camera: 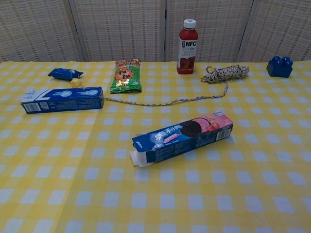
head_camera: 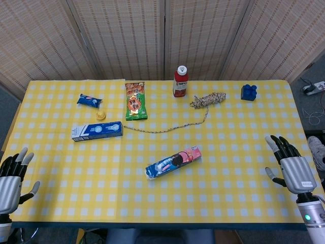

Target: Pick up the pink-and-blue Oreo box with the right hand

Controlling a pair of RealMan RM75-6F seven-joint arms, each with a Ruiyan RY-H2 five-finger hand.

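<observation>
The pink-and-blue Oreo box (head_camera: 173, 161) (camera: 183, 137) lies flat near the middle of the yellow checked table (head_camera: 228, 193), its pink end pointing right and its left flap open. My right hand (head_camera: 290, 165) hovers at the table's right edge, fingers spread and empty, well to the right of the box. At the front left corner my left hand (head_camera: 11, 177) is also open and holds nothing. Neither hand shows in the chest view.
A blue-and-white box (head_camera: 97, 131), a small blue packet (head_camera: 89, 100), a yellow cap (head_camera: 100, 115) and a green snack bag (head_camera: 135, 100) lie at the back left. A red NFC bottle (head_camera: 181, 81), a coiled rope (head_camera: 208, 99) and a blue block (head_camera: 249, 92) stand along the back.
</observation>
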